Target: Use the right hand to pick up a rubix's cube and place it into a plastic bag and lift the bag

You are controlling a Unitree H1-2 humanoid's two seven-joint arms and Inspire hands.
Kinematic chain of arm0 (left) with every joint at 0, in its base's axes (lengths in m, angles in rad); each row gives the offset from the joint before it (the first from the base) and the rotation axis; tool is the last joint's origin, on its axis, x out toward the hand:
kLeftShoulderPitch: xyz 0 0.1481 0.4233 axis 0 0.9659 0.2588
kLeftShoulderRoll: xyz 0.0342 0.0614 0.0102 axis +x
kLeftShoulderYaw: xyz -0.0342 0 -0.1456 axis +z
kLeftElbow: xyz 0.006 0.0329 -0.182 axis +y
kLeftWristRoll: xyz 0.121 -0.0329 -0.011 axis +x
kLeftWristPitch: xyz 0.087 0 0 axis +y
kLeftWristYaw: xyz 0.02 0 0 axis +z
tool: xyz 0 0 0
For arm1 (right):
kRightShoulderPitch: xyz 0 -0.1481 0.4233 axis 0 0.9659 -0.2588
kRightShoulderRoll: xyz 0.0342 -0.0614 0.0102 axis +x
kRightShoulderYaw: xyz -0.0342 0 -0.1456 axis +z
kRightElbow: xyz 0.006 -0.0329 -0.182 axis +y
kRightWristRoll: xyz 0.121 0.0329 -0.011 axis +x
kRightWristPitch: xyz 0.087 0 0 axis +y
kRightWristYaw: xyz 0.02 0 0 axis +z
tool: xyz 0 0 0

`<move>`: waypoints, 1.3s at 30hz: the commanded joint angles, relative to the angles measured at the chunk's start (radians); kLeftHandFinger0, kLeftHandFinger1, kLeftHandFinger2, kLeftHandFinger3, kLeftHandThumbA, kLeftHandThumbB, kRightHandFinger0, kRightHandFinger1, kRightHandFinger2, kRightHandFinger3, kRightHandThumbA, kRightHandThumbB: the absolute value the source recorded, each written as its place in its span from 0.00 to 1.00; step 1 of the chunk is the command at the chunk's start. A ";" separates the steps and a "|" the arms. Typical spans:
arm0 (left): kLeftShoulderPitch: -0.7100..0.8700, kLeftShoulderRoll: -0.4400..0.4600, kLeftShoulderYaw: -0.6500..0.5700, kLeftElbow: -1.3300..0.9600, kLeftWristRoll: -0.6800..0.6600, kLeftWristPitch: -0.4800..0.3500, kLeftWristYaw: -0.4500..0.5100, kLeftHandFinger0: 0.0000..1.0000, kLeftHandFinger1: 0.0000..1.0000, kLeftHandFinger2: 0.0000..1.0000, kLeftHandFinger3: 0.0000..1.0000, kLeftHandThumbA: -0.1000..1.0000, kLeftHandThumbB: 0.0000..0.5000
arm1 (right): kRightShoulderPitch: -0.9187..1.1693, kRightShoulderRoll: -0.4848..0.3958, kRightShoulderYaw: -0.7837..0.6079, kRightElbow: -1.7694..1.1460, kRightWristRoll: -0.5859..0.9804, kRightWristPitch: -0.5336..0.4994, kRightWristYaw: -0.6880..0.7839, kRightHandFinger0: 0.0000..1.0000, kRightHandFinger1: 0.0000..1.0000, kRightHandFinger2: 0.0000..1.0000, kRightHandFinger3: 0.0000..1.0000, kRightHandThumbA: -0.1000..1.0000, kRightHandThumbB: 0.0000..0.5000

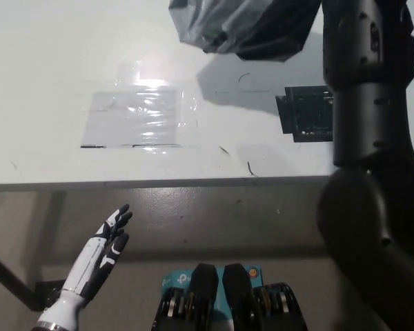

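**Bag up off the desk – lift step looks nearly done**

White desk fills the upper part of the frame, grey floor below its front edge. On it, left of centre, lies a clear glossy sheet w/ glare; a dark square patch sits mid-right, partly behind the black arm.

Progress, judged from how things lie: the plastic bag hangs at the top centre of the frame, clear of the desk, its shadow falling on the surface beneath it. So the lift seems underway or about complete. Cube can't be seen anywhere – not on the desk, not through the bag – so prob. inside it, but can't confirm. Pick + place steps look done on that basis; what's left is at most finishing/holding the lift.

Bag look: grey, crumpled, opaque film, folds bunched, lower edge sagging and rounded, top cut off by the frame edge.

Right robot hand is out of frame, above the top right corner where the arm runs up; can't tell its grip, though the bag hangs right by the arm.

Left robot hand, white, rests lower left, below the desk edge, fingers spread apart, holding nothing.
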 commanded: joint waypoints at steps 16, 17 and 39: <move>-0.026 0.011 0.010 -0.044 0.014 0.011 -0.003 1.00 1.00 1.00 1.00 1.00 0.21 | -0.118 0.104 -0.015 0.016 0.230 -0.071 0.075 0.00 0.21 0.68 0.96 0.00 0.11; -0.026 0.013 0.010 -0.046 0.014 0.013 -0.005 1.00 1.00 1.00 1.00 1.00 0.21 | -0.107 0.108 -0.014 0.029 0.229 -0.078 0.077 0.00 0.20 0.67 0.98 0.00 0.10; -0.043 0.014 -0.011 -0.049 0.069 0.015 0.005 1.00 1.00 1.00 1.00 0.99 0.12 | 0.009 0.133 0.011 0.507 0.209 -0.282 0.152 0.00 0.18 0.71 1.00 0.00 0.13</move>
